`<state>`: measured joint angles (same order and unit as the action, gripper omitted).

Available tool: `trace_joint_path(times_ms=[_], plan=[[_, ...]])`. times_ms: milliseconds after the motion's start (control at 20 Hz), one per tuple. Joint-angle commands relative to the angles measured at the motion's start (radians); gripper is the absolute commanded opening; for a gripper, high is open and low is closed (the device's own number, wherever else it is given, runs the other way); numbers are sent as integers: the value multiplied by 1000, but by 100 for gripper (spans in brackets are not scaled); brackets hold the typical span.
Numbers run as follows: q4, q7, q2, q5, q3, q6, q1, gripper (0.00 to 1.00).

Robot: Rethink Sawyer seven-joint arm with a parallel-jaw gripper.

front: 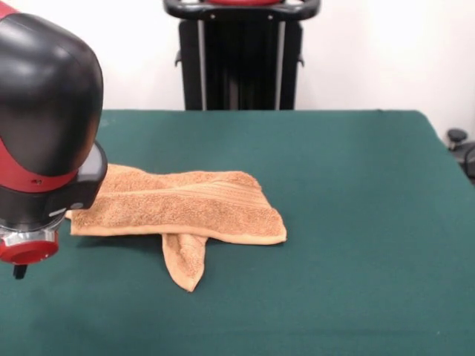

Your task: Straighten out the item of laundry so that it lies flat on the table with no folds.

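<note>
— While the towel (182, 208) is lying folded over itself on the table (356, 222), with a narrow flap sticking out from under its near edge, where is your arm (44, 126) sitting?

— Right at the towel's left end, hanging low and hiding that end. You are not seeing the gripper's (20, 271) fingers, so I cannot tell whether they are wide or closed.

— The risk?

— You are probably grabbing blind: pinch both layers together and you are dragging the fold along instead of opening it.

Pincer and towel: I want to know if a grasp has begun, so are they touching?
Cannot tell. In the front view the arm's bulky head hides the towel's left end, and only a dark tip of the pincer shows below it.
</note>
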<state>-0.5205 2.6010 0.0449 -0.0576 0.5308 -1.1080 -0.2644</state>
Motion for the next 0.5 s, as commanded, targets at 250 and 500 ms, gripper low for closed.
trace_joint_path(times_ms=[250, 500], plan=[[-190, 169, -37, -55, -107, -9, 68, 100], [-223, 156, -69, -64, -115, -16, 85, 100]])
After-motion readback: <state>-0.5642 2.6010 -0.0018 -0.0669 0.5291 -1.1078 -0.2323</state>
